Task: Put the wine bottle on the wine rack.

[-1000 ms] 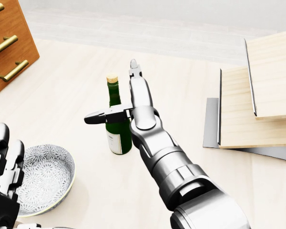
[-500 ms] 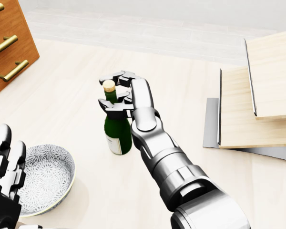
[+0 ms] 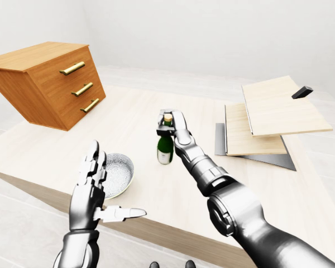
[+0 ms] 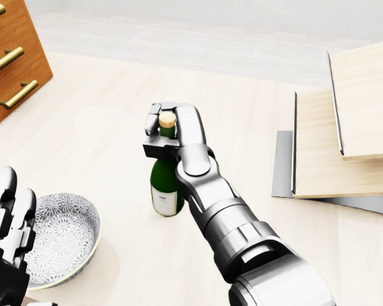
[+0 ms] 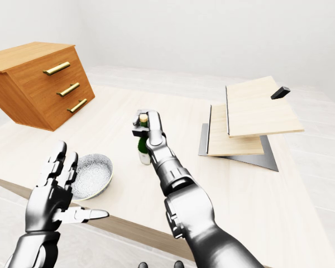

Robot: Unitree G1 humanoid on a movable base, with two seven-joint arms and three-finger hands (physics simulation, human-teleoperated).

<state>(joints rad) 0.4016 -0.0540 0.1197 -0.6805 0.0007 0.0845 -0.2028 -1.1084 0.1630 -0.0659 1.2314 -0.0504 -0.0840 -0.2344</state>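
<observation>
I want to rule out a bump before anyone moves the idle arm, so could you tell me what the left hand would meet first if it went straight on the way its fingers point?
Probably the patterned bowl: the open left hand points up the view toward it. Depth is unclear, so it might pass above the rim.

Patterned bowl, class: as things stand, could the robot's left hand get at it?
Probably yes. The left hand is open and hangs just beside the patterned bowl, with nothing between them; the right hand is busy, closed round the wine bottle neck.

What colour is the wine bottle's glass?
Dark green. The wine bottle has a pale label and a tan cork; the head view shows it best.
</observation>
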